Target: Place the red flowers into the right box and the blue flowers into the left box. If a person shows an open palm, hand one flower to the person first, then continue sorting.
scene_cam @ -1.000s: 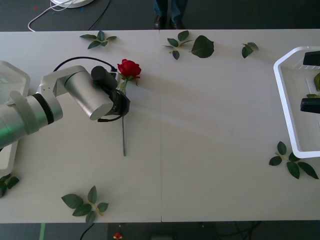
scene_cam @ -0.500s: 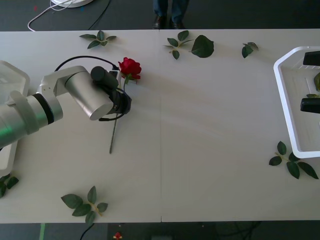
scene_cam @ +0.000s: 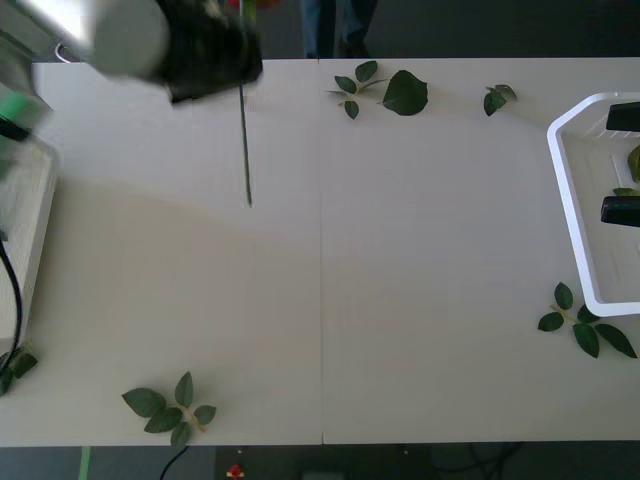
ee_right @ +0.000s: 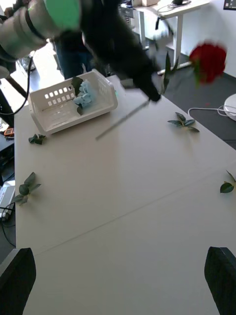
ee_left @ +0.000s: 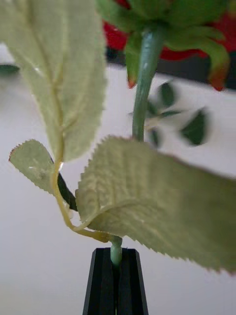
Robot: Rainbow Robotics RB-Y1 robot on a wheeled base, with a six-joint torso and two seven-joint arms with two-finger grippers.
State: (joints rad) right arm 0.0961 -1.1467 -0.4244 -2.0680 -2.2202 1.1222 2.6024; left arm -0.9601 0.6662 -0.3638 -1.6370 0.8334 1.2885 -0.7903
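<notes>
My left gripper (scene_cam: 215, 55) is raised high over the table's far left and is shut on a red flower's stem (scene_cam: 244, 140), which hangs free above the table. In the left wrist view the black fingers (ee_left: 105, 283) pinch the green stem (ee_left: 144, 83) below its leaves, with the red bloom (ee_left: 114, 37) above. The right wrist view shows the bloom (ee_right: 209, 61) in the air past the left gripper (ee_right: 151, 93). The left box (ee_right: 59, 106) holds a blue flower (ee_right: 86, 94). My right gripper (scene_cam: 615, 162) rests open over the right box (scene_cam: 560, 200).
Loose leaf sprigs lie on the table at the near left (scene_cam: 170, 405), the far middle (scene_cam: 385, 90), the far right (scene_cam: 497, 98) and beside the right box (scene_cam: 585, 325). The left box (scene_cam: 35, 230) stands at the left edge.
The left arm has lifted the red flower off the table, rising toward the camera and the far edge. The stem now hangs clear of the surface. The right arm has not moved.
</notes>
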